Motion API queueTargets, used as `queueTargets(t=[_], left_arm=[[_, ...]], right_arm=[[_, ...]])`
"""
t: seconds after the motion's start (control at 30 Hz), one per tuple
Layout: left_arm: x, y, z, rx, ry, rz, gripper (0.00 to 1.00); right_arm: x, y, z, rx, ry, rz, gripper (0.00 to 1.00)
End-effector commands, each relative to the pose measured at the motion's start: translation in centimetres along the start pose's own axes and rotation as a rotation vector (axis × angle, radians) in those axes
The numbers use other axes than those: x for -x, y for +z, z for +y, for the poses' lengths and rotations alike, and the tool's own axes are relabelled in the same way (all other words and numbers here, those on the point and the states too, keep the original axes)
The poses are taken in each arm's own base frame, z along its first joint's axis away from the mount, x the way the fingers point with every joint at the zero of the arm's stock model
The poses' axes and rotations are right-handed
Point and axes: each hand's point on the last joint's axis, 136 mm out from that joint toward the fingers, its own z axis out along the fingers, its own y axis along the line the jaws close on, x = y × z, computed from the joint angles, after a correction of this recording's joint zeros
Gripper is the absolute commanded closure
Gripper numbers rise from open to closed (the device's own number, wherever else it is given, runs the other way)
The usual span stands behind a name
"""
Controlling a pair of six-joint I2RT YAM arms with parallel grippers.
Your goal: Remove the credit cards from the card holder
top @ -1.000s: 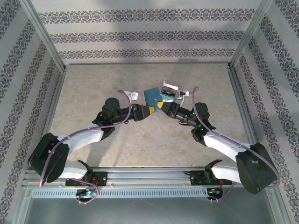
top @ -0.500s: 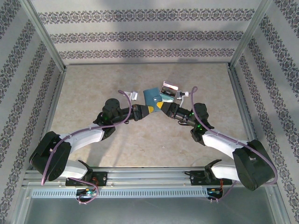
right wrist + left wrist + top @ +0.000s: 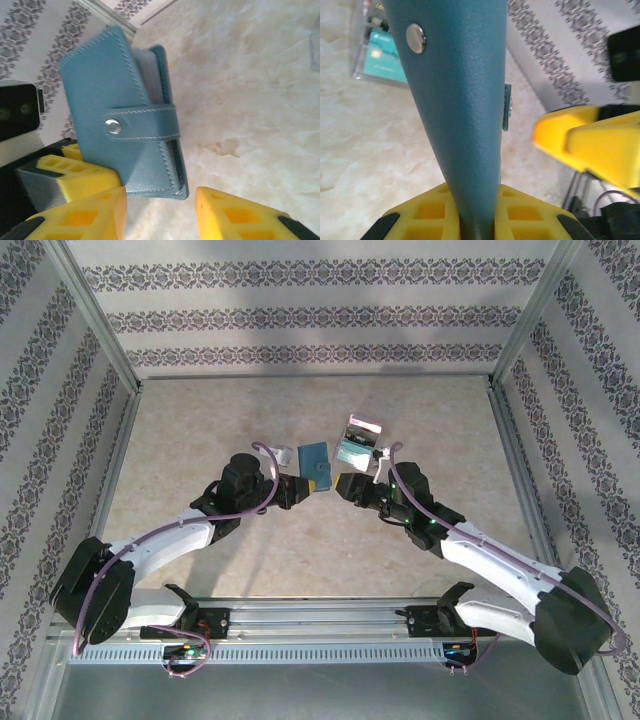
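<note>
The card holder is a closed blue-grey wallet with its strap snapped; it is held up off the table by its lower edge. My left gripper is shut on it, and the left wrist view shows the card holder edge-on, running up from between the yellow fingers. My right gripper stands open just right of it. In the right wrist view the card holder's corner hangs just beyond the gap of my right gripper. A teal credit card lies on the table, and a dark one behind it.
The teal card rests in a clear sleeve on the beige table. A metal frame and patterned walls close in the table on three sides. The two grippers sit close together at the table's centre.
The right gripper has drawn back from the card holder and now stands open, apart from it. The left gripper has carried the holder slightly left and nearer. The teal card now lies uncovered.
</note>
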Motion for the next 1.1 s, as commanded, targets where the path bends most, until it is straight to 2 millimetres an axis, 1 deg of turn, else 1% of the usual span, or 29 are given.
queueTargets(t=[0.0,0.13,0.3,0.4,0.6,0.77,0.97,1.07], left_arm=[[-1.3,0.3,0.5,0.082,0.084,0.061,1.0],[-2.9,1.6,-0.3,0.066,0.109,0.112,1.0],[-3.3,2.6,-1.4,0.006,0.095,0.111,1.0],[-3.3,2.9,-1.7,-0.007,0.094,0.112,1.0],[-3.3,3.0,-2.0,-0.021,0.102,0.114,1.0],[-3.2,3.0,-2.6,-0.055,0.099,0.102,1.0],[-2.8,2.9,-3.0,-0.069,0.095,0.085,1.0],[-2.7,2.9,-3.2,-0.079,0.096,0.08,1.0]], right_arm=[[-0.2,-0.9,-2.9,-0.204,-0.06,-0.009,0.58],[-1.2,-0.1,-2.0,-0.212,-0.062,0.04,0.58],[-2.4,1.5,-0.7,-0.177,-0.04,0.105,0.6],[-2.6,2.2,-0.4,-0.177,-0.037,0.127,0.61],[-2.8,3.4,-0.5,-0.193,-0.019,0.148,0.62],[-3.1,4.1,-0.9,-0.212,-0.015,0.162,0.62],[-3.8,4.3,-2.1,-0.251,-0.009,0.176,0.63],[-3.9,4.2,-3.0,-0.293,-0.012,0.178,0.64]])
